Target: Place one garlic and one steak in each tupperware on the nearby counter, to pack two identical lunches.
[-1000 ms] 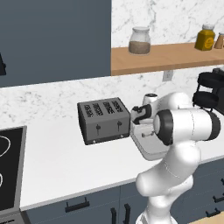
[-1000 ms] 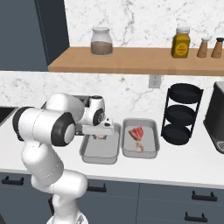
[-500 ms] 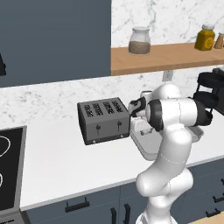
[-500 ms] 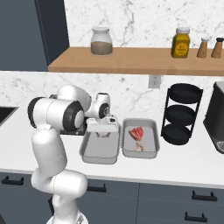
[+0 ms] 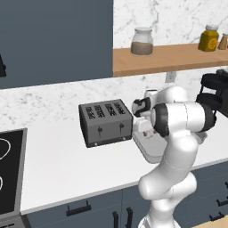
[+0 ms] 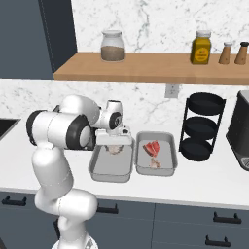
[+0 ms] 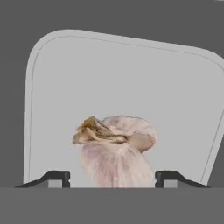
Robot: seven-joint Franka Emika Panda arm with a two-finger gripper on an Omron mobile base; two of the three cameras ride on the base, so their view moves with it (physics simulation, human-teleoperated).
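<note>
A: Going left to right on the counter: which tupperware is the claw over?

B: The left tupperware. The garlic sits between the spread fingertips, which stand clear of it; the jaws are open.

A: How would the garlic handle?

B: Probably light, papery and apt to roll; best pinched across the bulb's widest part.

A: And the right tupperware?

B: It holds a steak and another garlic.

Two shallow grey tupperware trays sit side by side on the white bench: the left tray holds a garlic bulb, the right tray a red steak and garlic.
</note>
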